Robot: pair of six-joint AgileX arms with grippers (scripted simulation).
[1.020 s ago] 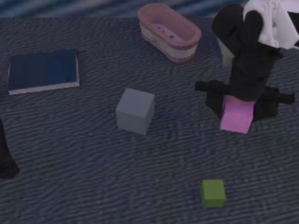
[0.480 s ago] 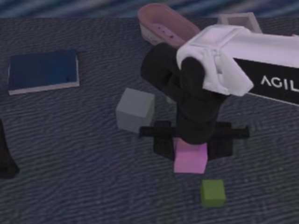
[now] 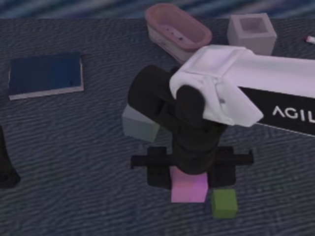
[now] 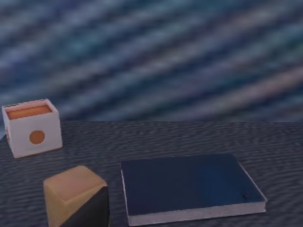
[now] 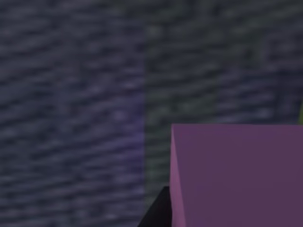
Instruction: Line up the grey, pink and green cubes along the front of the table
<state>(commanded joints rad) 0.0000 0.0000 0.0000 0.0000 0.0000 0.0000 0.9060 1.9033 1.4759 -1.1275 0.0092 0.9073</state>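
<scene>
My right gripper (image 3: 189, 177) is shut on the pink cube (image 3: 188, 189), near the front of the table (image 3: 74, 162). The cube hangs or rests just left of the small green cube (image 3: 224, 203), almost touching it; I cannot tell whether it touches the table. The grey cube (image 3: 137, 128) stands farther back, half hidden under my right arm. In the right wrist view the pink cube (image 5: 236, 175) fills the corner, with one dark finger (image 5: 158, 213) against its side. My left arm (image 3: 6, 169) is parked at the left edge.
A blue book (image 3: 45, 73) lies at the back left, also seen in the left wrist view as the book (image 4: 189, 187). A pink oval tub (image 3: 177, 32) and a pale hollow box (image 3: 251, 30) stand along the back. The left wrist view shows a white box (image 4: 32, 127) and a tan block (image 4: 75, 196).
My right arm has carried the pink cube from the right middle of the table forward and leftward, down beside the green cube. It now covers part of the grey cube.
</scene>
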